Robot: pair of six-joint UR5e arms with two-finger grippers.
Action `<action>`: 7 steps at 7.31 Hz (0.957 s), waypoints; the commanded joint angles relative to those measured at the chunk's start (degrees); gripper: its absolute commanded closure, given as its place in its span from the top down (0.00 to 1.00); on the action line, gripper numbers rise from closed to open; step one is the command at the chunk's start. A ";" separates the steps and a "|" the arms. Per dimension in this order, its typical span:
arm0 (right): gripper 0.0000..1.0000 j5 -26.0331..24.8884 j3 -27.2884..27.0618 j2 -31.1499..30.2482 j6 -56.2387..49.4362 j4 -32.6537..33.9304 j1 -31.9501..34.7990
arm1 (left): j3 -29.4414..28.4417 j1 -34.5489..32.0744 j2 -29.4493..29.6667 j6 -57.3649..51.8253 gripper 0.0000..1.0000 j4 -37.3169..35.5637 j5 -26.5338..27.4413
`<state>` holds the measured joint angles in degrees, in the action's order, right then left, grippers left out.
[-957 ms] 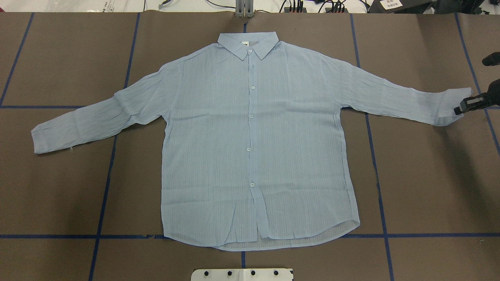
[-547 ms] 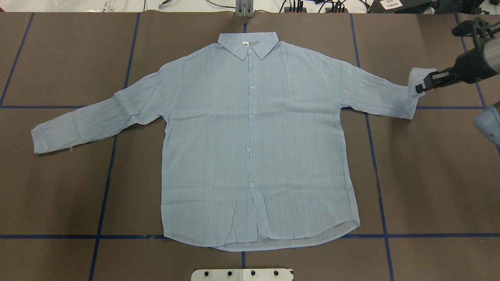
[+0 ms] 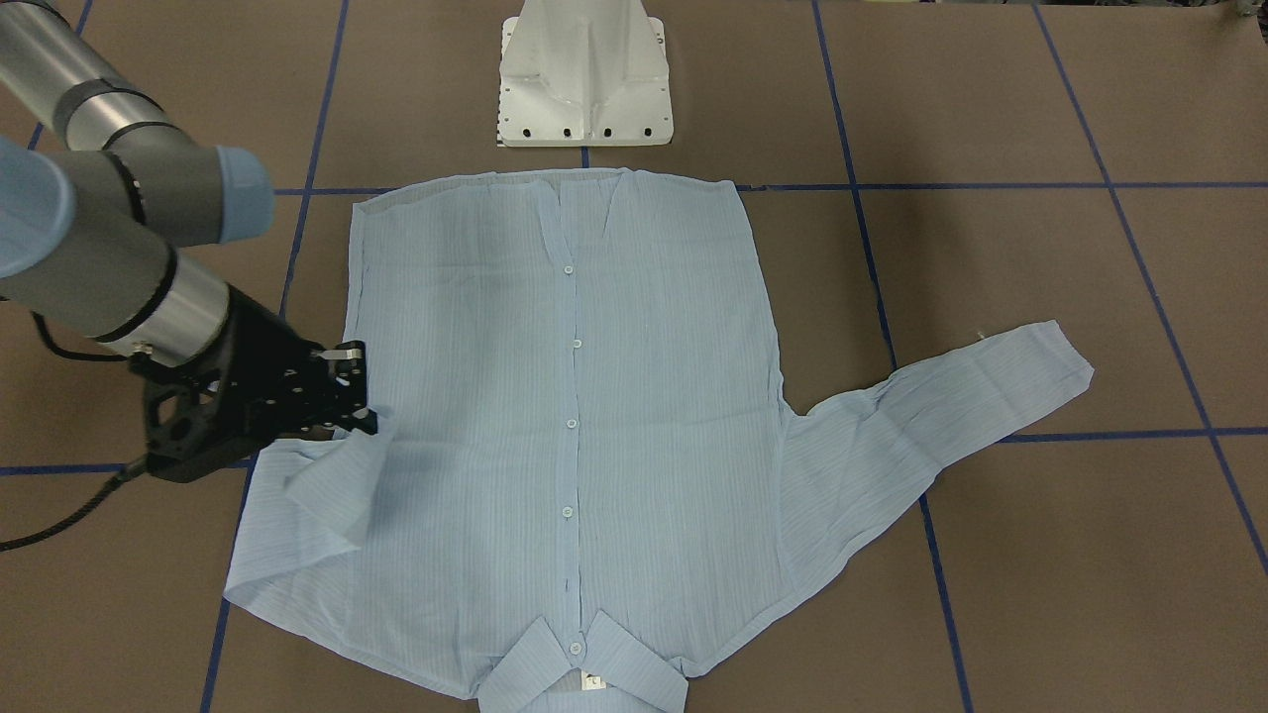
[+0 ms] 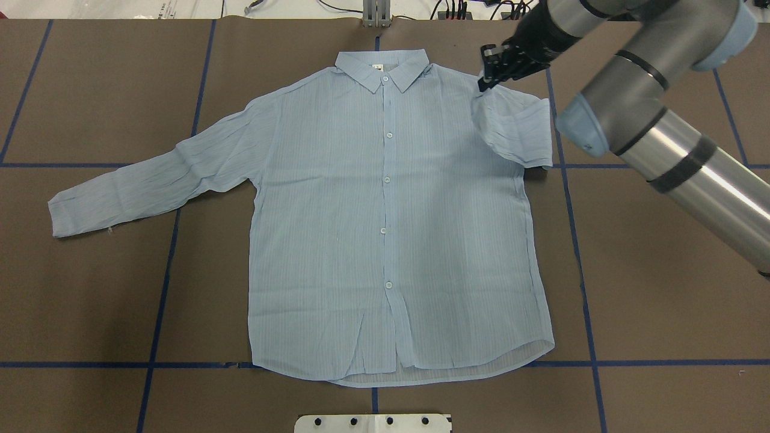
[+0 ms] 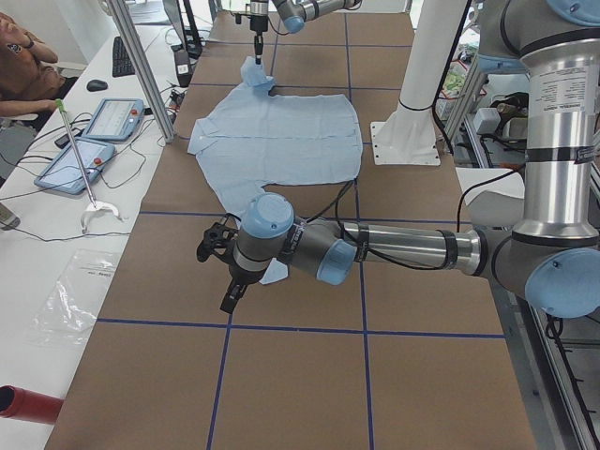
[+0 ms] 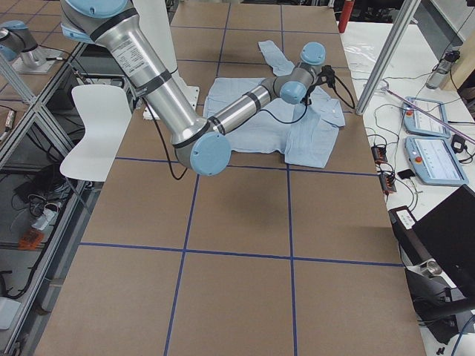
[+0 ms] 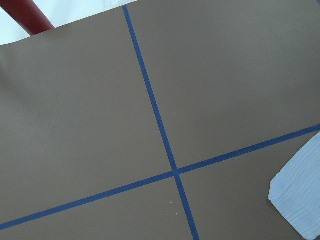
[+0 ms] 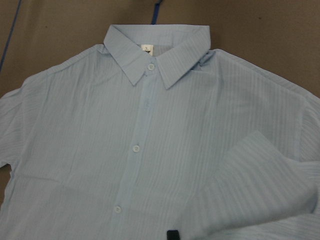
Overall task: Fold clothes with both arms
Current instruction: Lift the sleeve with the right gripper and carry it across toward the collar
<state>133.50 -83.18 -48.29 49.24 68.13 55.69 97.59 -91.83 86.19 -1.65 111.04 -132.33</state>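
Partly hidden, right pincer clamps shirt sleeve, left pincer unclear

The left gripper shows only in the side view, its jaws unreadable; the left arm covers part of the shirt's left sleeve. The left cuff is cut by the wrist view's edge. The right gripper covers its pinch point on the right sleeve.

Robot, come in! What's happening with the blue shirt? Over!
Right gripper shut on sleeve, held over shirt's shoulder. Left gripper near other cuff, jaws unclear. Nothing on shirt blocking. Over.
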 commanded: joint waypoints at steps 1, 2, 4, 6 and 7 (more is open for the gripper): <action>0.00 -5.17 8.18 11.17 2.87 0.95 -4.69 | -0.03 -0.11 -0.14 -0.28 1.00 0.05 0.05; 0.00 -8.58 10.91 13.46 2.88 0.95 -7.32 | -0.03 -0.11 -0.14 -0.11 1.00 0.05 0.05; 0.00 -14.82 18.89 15.41 2.88 -4.46 -12.60 | 0.05 -0.11 -0.14 -0.02 1.00 0.05 0.05; 0.00 -15.64 26.91 19.80 3.05 -5.64 -14.46 | 0.14 -0.19 -0.14 -0.02 1.00 0.05 -0.04; 0.00 -15.90 28.15 20.86 3.31 -6.16 -15.43 | 0.06 -0.28 -0.23 -0.02 1.00 0.05 0.05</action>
<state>118.04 -57.69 -29.12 52.31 62.72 41.50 97.68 -92.02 86.02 -1.67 111.09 -132.33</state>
